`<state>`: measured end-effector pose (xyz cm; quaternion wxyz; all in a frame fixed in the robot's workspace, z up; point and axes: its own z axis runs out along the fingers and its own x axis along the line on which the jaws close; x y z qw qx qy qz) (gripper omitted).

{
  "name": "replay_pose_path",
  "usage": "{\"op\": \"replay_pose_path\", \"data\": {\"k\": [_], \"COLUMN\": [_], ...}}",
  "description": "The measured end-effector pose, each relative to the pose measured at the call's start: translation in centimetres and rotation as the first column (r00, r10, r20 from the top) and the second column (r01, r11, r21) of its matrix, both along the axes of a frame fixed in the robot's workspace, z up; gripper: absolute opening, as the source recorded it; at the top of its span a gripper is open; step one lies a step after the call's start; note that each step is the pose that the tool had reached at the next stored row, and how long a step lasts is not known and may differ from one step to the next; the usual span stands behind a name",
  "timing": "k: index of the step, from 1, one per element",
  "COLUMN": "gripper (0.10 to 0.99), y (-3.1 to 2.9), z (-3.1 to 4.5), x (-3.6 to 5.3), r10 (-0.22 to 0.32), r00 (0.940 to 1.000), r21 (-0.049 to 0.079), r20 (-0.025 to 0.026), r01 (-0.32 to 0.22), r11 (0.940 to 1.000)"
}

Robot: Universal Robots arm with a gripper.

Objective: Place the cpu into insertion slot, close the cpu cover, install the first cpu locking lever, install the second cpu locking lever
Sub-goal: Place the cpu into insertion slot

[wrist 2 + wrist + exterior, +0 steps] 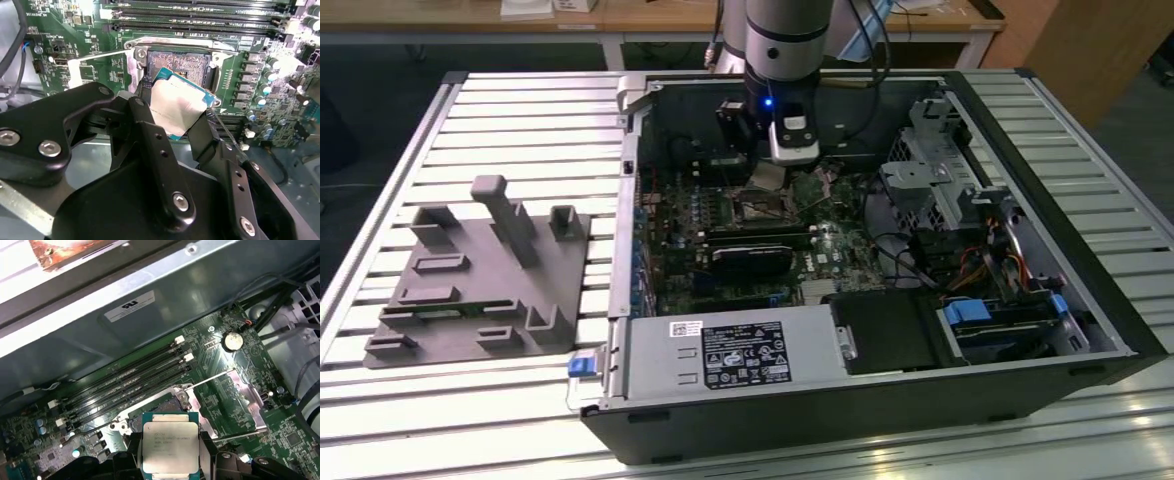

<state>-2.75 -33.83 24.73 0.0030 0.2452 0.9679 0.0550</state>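
My fingers (pixel 206 455) are closed on the cpu (pixel 171 447), pinching two opposite edges, nothing else held. The chip hangs just over the insertion slot (pixel 176 64), above its near edge. In the second wrist view it looks tilted against the socket frame, but that may be camera angle, and I can't tell whether a corner touches. The cpu cover (pixel 248 400) is swung open to one side, and the lever wire (pixel 215 378) stands clear of the socket, so the opening looks free. To do this well, I square the corners to the frame, hold it level, go straight down without sliding on the pins, and squeeze lightly. The chip is a flat square with a silvery-grey printed lid and a thin teal-green board rim.
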Motion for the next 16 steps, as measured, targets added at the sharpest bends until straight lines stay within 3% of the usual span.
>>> {"op": "replay_pose_path", "data": {"k": [8, 16], "gripper": [0.541, 0.541], "y": [0.0, 0.0], "z": [-0.06, -0.16], "x": [0.0, 0.0], "r10": [-0.062, -0.129], "r00": [0.9981, 0.9916], "r21": [0.0, 0.0], "r20": [0.0, 0.0001], "r01": [0.062, 0.129], "r11": [0.9981, 0.9916]}}
